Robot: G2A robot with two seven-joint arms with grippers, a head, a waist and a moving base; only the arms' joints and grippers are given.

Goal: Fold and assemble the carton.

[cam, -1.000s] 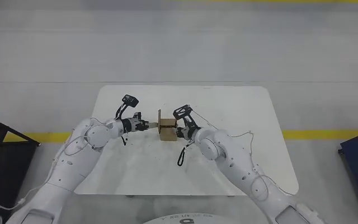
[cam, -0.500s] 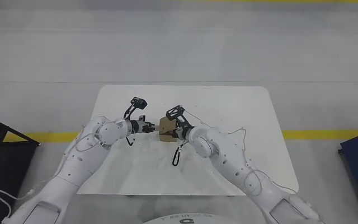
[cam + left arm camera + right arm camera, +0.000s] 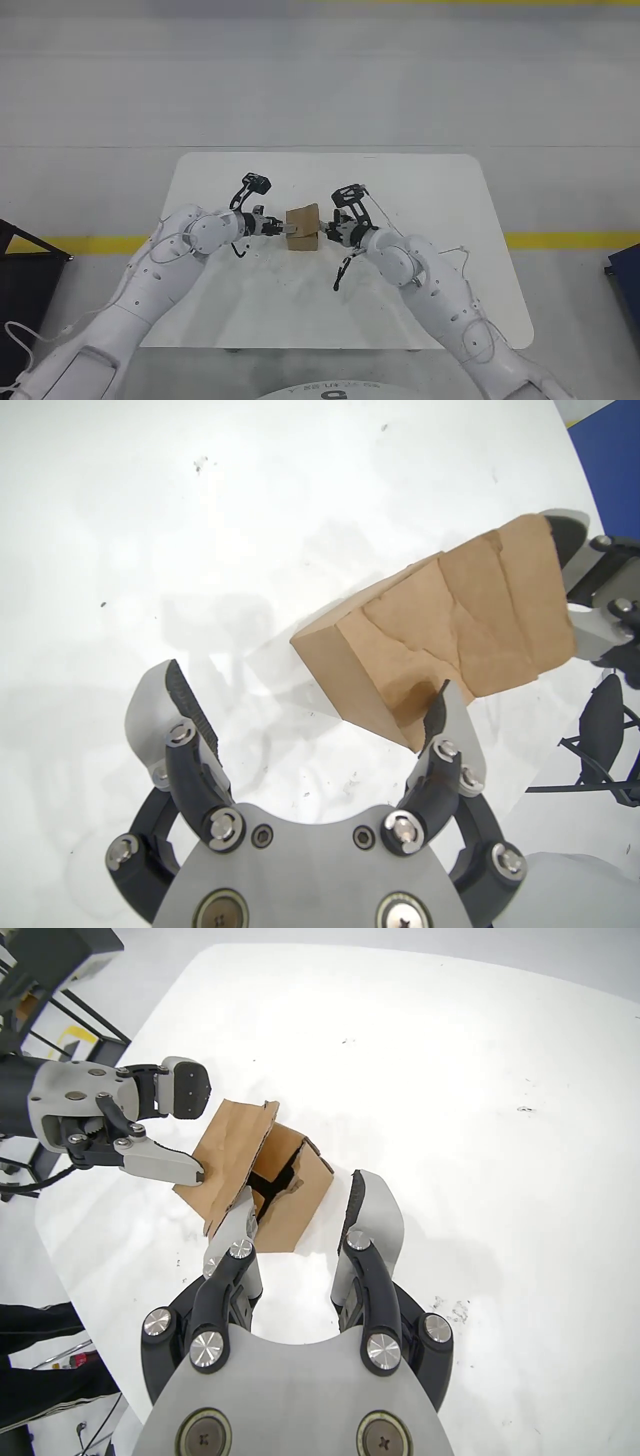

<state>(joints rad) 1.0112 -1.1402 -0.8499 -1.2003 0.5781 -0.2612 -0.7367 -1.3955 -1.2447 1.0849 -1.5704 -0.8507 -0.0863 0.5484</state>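
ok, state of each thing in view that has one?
box, partly folded, one end open, flap ajar, resting on the table.
left hand, open, one finger touching the box.
right hand, open, one finger at the flap's edge.

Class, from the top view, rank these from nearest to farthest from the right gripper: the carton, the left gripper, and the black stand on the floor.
Measured from the right gripper:
1. carton, directly beside it.
2. left gripper, on the carton's opposite side.
3. black stand, far off on the robot's left side.
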